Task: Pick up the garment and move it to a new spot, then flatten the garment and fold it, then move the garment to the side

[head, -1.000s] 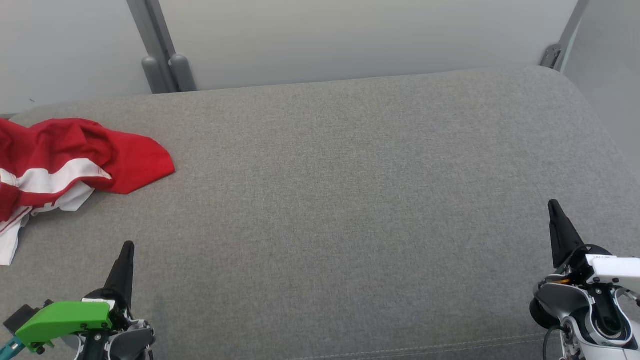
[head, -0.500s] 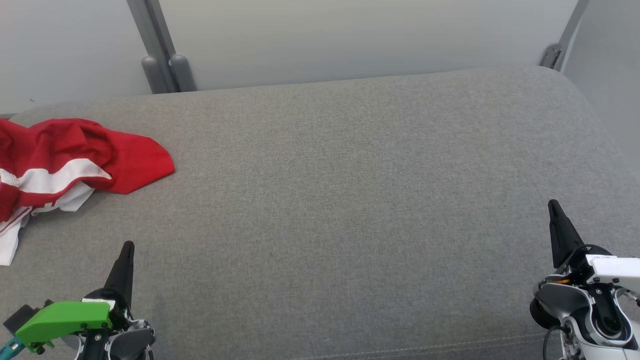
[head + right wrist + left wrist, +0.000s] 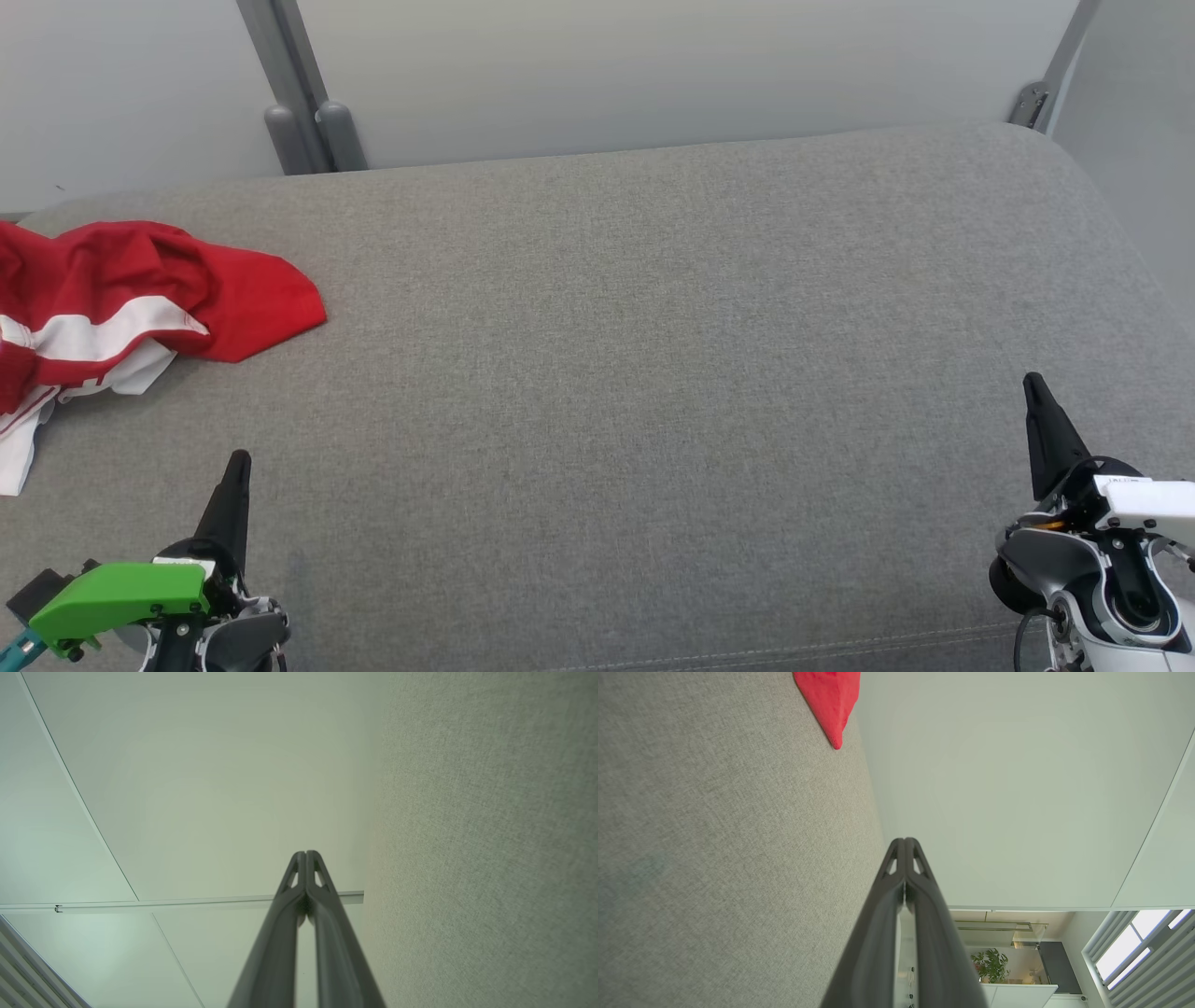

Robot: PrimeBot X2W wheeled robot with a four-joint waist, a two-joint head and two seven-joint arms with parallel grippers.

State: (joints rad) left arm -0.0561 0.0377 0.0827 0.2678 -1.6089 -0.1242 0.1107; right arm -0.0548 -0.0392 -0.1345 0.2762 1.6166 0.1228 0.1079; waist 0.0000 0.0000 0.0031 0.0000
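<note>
Left end effector (image 3: 239, 457) closed, empty; right end effector (image 3: 1031, 380) closed, empty; one garment (image 3: 140, 285); one cushion (image 3: 653, 373)

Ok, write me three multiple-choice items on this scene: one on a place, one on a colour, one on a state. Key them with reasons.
1. Where does the garment lie on the grey cushion?
A. at its far left
B. in its centre
C. at its far right

2. The garment's colours are:
A. blue and yellow
B. red and white
C. all black

3. The left gripper and right gripper are:
A. both open
B. both shut and empty
C. both shut on the garment

Key:
1 A, it is bunched at the head view's left edge.
2 B, it is red cloth with a white band.
3 B, each wrist view shows the fingers pressed together with nothing between them.
</note>
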